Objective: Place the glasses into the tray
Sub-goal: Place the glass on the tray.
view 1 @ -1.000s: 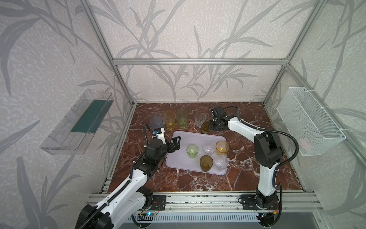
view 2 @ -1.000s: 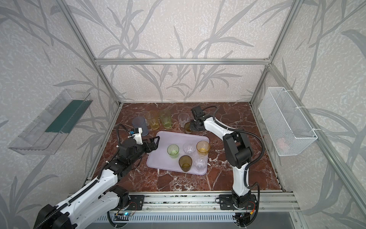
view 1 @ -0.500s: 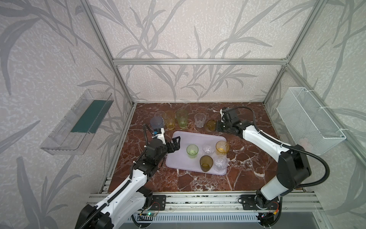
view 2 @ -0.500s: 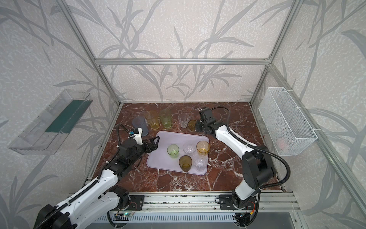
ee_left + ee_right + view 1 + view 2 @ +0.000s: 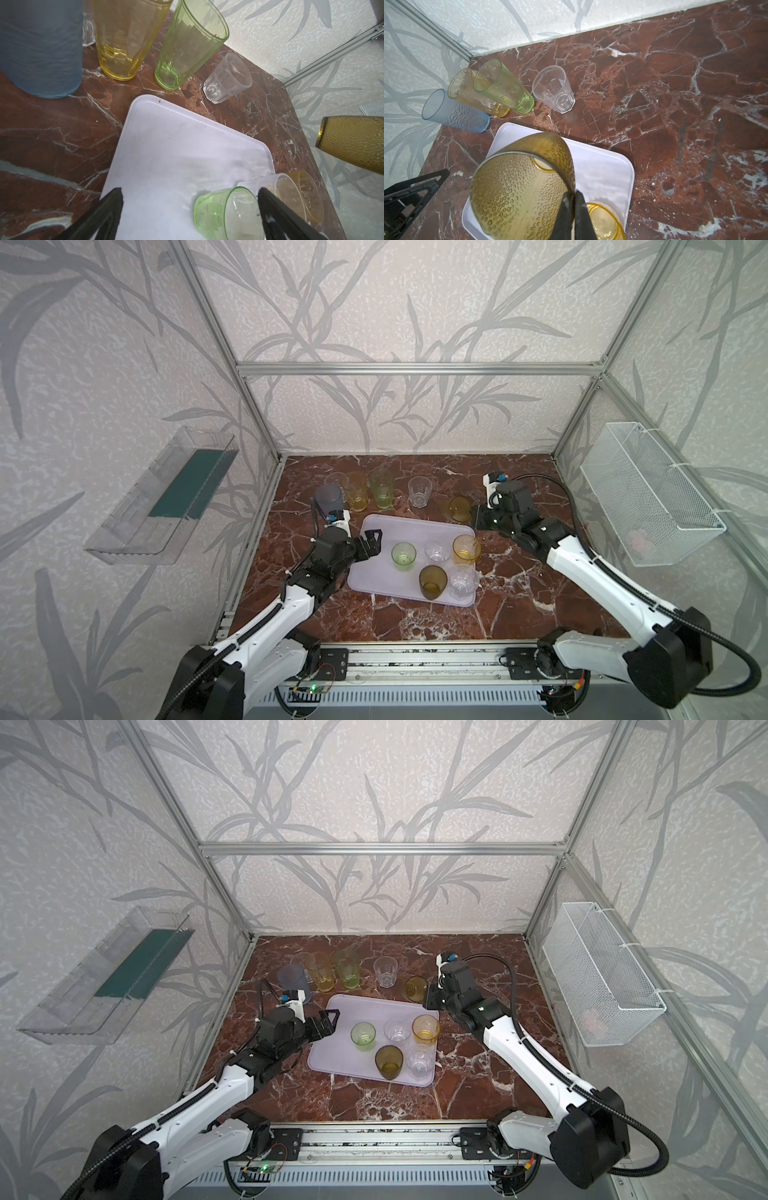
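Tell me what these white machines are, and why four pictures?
Those are two white robot arms, each ending in a gripper. Two pictures look down from high cameras; two come from cameras on the arms' wrists. On the red-brown marble tabletop lies a flat pale lavender tray with five short glasses in it, such as the short green glass. Behind it wait a tall grey-blue glass, a tall yellow glass, a tall pale-green glass and a short clear glass. The right gripper is shut on a dark amber dimpled glass, tilted in the air. The left gripper is open and empty.

Left claw point(image 5: 372, 542) agape, right claw point(image 5: 573, 196) pinched.
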